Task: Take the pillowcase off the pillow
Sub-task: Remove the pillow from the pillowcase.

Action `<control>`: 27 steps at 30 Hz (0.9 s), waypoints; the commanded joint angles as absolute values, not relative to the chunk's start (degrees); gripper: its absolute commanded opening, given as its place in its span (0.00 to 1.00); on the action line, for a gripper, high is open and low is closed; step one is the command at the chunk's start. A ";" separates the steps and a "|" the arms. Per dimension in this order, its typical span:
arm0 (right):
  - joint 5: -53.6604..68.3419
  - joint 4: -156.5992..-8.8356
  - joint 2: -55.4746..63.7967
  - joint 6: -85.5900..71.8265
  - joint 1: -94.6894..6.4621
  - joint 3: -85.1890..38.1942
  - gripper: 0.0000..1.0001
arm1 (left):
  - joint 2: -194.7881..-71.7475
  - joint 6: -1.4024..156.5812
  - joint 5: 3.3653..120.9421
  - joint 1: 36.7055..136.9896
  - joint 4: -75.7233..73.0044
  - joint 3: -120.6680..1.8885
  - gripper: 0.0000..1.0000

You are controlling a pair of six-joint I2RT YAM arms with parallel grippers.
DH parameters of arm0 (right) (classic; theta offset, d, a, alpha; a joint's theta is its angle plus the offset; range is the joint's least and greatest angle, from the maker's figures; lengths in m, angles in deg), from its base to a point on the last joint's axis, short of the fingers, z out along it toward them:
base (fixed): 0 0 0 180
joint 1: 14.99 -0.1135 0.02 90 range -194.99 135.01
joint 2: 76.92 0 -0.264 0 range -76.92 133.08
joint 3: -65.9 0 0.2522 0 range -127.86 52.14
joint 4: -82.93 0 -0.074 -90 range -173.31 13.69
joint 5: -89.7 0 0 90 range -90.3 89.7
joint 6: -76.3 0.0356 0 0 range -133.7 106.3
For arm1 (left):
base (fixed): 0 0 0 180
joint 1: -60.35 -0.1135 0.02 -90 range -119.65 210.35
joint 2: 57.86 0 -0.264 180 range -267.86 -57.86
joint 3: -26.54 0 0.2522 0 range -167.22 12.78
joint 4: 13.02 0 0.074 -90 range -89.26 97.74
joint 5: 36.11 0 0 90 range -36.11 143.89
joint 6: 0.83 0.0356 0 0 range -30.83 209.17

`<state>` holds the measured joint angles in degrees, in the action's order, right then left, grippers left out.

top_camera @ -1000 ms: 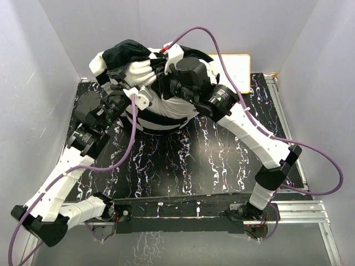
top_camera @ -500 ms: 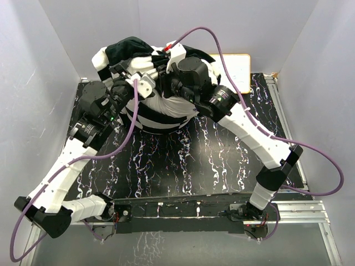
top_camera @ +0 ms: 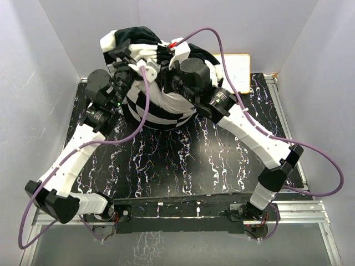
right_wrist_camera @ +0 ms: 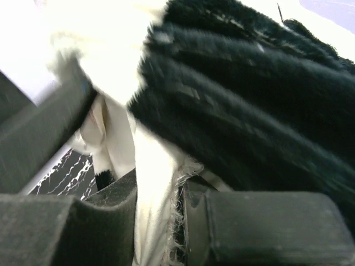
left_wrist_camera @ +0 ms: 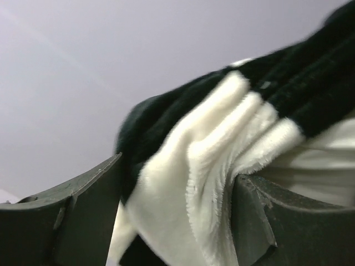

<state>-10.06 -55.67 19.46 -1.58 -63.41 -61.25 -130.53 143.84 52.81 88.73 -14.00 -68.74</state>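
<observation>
**Clerk:** Item one, the pillowcase point(top_camera: 166, 108). Condition and location?

**Keeper:** Plush black-and-cream check, soft and limp, bunched high in a heap on the far end of the table point(top_camera: 194, 155). It draped over and between both sets of fingers. The pillow was listed as inside it, but could not be told apart from the cream squares.

**Clerk:** Left gripper point(left_wrist_camera: 175, 221)?

**Keeper:** Jaws stood wide, with a thick cream fold lying between them and pressing on the right-hand finger point(left_wrist_camera: 277, 221). Black pile rose just above the fingertips. Whether the fold was clamped or only resting there could not be told.

**Clerk:** Right gripper point(right_wrist_camera: 161, 221)?

**Keeper:** Nearly closed, pinching a thin cream layer with a frayed edge between the pads. Heavy black pile hung over the right-hand finger.

**Clerk:** Handling notes?

**Keeper:** Judged light, compressible and not fragile. The pile looked grippy rather than slick, though a fat fold would squash and creep out of wide jaws. The thin frayed edge was the better hold, as on the right. The filling was probably bulky and springy, so the cover would likely drag rather than slide off.
</observation>
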 commanded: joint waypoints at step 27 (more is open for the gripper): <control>0.01 -61.25 -3.64 -5.23 -62.21 -30.44 0.08 | -153.13 100.05 55.77 54.07 14.23 -120.24 0.00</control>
